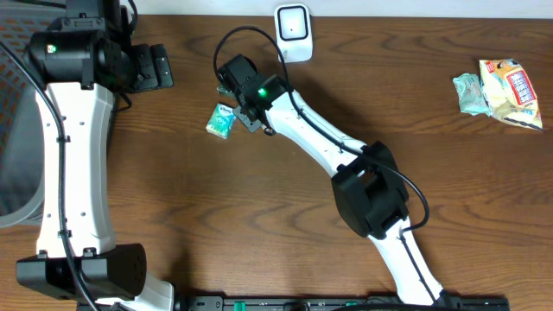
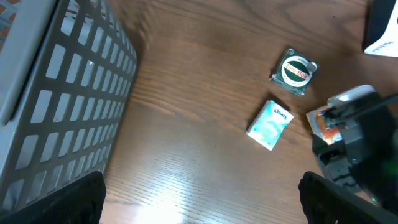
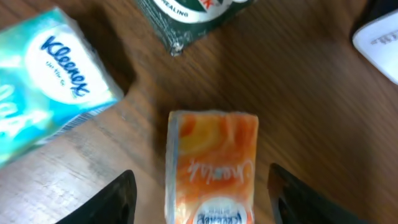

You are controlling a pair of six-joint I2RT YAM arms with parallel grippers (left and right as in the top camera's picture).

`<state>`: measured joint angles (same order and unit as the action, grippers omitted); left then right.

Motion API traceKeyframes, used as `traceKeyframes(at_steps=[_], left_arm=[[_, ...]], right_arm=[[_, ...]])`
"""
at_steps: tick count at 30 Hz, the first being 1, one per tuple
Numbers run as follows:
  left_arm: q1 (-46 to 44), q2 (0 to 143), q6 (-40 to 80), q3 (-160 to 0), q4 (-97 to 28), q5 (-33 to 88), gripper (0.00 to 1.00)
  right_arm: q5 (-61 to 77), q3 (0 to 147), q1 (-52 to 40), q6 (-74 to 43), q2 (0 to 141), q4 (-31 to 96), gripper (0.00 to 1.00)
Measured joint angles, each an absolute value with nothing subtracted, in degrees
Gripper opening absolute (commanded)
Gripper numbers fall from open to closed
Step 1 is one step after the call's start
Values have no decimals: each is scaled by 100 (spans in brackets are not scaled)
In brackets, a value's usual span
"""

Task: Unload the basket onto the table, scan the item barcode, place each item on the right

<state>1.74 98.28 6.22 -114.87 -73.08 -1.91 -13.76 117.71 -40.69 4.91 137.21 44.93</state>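
Orange packet (image 3: 212, 155) lies flat on the wood table (image 1: 259, 225), in the upper middle, a bit below and left of the white scanner (image 1: 293, 33). Right gripper (image 3: 200, 177) hangs straight over it with the jaws partway open, one finger (image 3: 121, 196) on each side of the packet. There is bare wood between each finger and the packet edges, so no touch and nothing is gripped. Packet is crinkly foil-like wrap in orange with a paler swirl, white script lettering upside down in the wrist view, and a small blue-and-white label at the near end. No barcode is visible on the top face. Its far end points at a green box (image 3: 193, 15), near but apart. A teal tissue pack (image 3: 46, 81) sits just beside it on the left, apart. Left gripper (image 2: 200, 183) is spread wide and holds nothing, up over the table beside a grey basket (image 2: 62, 93). Two snack bags (image 1: 501, 91) sit far right, well apart from everything.
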Motion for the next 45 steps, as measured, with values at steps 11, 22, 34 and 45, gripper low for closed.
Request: traceKeyframes(at_steps=[11,22,34,45], left_arm=[[174,9828,622,-11487,-7306,-191,98],[174,9828,620,-11487,-7308,-191,98],[174,9828,622,-11487,-7308,-191,98],[174,9828,622,-11487,-7308,-189,98]], right_arm=[[-1509,10807,-4062,696,13719,3334,53],[-1599,10683,-3894,375,13629,3336,13],[-86,11063,-3293,-381,13349,4486,3],[3465,11144,-1981,-482,13043,5339,1]])
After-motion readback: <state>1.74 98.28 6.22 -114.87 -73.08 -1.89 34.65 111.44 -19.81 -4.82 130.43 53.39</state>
